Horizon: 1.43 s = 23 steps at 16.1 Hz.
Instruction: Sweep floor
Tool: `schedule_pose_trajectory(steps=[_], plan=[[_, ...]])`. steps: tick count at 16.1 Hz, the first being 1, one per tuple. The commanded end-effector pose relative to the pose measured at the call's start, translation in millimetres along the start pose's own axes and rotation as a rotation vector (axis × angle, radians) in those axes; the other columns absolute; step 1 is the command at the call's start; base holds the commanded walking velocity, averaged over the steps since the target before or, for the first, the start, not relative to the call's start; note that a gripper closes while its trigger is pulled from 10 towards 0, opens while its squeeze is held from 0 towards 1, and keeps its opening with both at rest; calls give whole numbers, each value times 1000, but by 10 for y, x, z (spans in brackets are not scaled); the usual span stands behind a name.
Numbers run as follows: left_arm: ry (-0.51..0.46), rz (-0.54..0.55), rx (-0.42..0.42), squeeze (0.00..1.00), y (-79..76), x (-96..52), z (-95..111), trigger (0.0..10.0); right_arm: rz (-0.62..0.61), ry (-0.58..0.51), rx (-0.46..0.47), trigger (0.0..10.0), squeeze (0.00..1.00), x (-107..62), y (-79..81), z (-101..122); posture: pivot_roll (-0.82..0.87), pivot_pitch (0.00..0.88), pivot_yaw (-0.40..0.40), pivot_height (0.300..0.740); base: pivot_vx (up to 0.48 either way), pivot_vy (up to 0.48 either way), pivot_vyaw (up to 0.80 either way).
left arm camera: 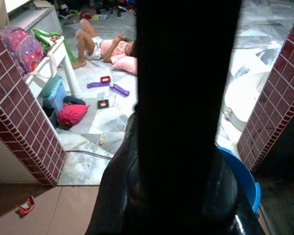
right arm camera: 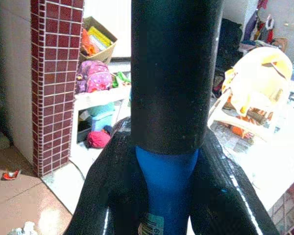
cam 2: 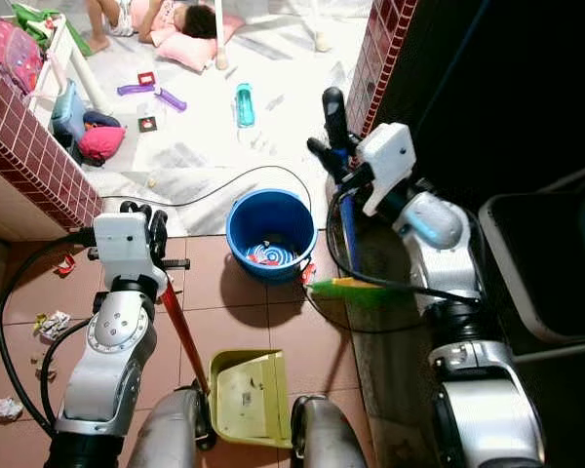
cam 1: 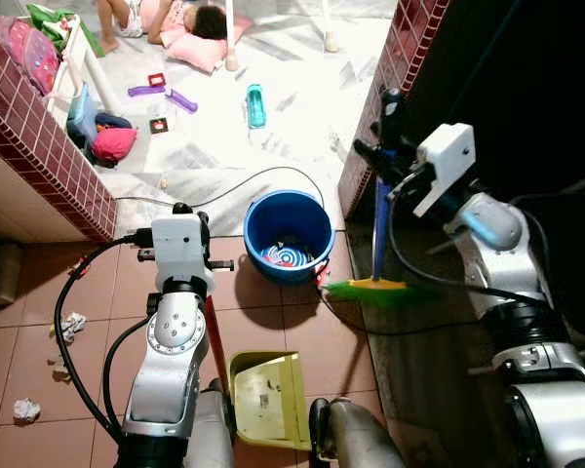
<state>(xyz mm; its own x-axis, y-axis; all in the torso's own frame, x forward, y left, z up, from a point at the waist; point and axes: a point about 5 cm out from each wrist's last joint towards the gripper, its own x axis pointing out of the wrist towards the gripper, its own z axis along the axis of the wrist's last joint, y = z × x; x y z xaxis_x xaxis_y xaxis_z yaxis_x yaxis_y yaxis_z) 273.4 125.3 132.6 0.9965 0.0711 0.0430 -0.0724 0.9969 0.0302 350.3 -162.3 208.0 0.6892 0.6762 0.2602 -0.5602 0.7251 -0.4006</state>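
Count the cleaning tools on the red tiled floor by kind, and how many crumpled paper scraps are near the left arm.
Green-bristled broom with blue handle: 1
Yellow plastic dustpan with red handle: 1
Round blue plastic bucket: 1
Crumpled white paper scraps: 3
Total: 6

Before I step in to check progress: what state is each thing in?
Broom: upright, bristles on floor, held by right gripper.
Dustpan: on floor, red handle held by left gripper.
Blue bucket: upright, litter inside.
Crumpled paper: unswept on tiles.
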Motion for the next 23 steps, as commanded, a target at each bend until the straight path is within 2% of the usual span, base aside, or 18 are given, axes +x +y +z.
schedule_pose_trajectory(steps=[1, 3, 4, 5, 6, 8, 9, 12, 14, 16, 18, 22, 23], plan=[[17, -3, 8, 0, -3, -32, -34, 10000, -3, -40, -73, 10000, 0, 17, -100, 126, 9, 213, -7, 740, 0, 0, 0], [19, -5, 11, 0, 2, -38, -38, 10000, -50, -40, -110, 10000, 0, 11, -148, 123, 9, 214, -5, 740, 0, 0, 0], [21, -6, 11, 0, 0, -48, -40, 10000, -110, -41, -156, 10000, 0, 17, -157, 110, 13, 221, -6, 740, 0, 0, 0], [25, -3, 10, 0, 3, -97, -37, 10000, -226, -63, -248, 10000, 0, 22, -114, 83, 29, 243, -9, 740, 0, 0, 0], [26, -3, 10, 0, 4, -107, -36, 10000, -238, -69, -249, 10000, 0, 23, -98, 77, 29, 243, -9, 740, 0, 0, 0], [43, 2, 15, 0, 42, -214, -50, 10000, -301, -101, -236, 10000, 0, 41, 50, 16, 53, 288, 2, 740, 0, 0, 0], [56, 3, 24, 0, 72, -268, -67, 10000, -350, -114, -208, 10000, 0, 61, 128, -27, 64, 305, 6, 740, 0, 0, 0], [73, 1, 27, 0, 89, -368, -64, 10000, -502, -113, -142, 10000, 0, 118, 219, -112, 89, 350, 17, 740, 0, 0, 0], [100, 4, 22, 0, 81, -455, -76, 10000, -572, -106, -48, 10000, 0, 222, 365, -177, 114, 389, 23, 740, 0, 0, 0], [124, 0, 16, 0, 60, -551, -77, 10000, -566, -123, 8, 10000, 0, 332, 596, -174, 130, 407, 28, 740, 0, 0, 0], [130, -4, 15, 0, 65, -563, -67, 10000, -549, -128, 67, 10000, 0, 372, 720, -189, 125, 417, 26, 740, 0, 0, 0], [141, 8, 8, 0, 76, -515, -84, 10000, -499, -125, 351, 10000, 0, 402, 848, -261, 100, 410, 13, 740, 0, 0, 0], [130, 9, 1, 0, 56, -477, -72, 10000, -399, -176, 441, 10000, 0, 419, 857, -165, 80, 394, 7, 740, 0, 0, 0]])
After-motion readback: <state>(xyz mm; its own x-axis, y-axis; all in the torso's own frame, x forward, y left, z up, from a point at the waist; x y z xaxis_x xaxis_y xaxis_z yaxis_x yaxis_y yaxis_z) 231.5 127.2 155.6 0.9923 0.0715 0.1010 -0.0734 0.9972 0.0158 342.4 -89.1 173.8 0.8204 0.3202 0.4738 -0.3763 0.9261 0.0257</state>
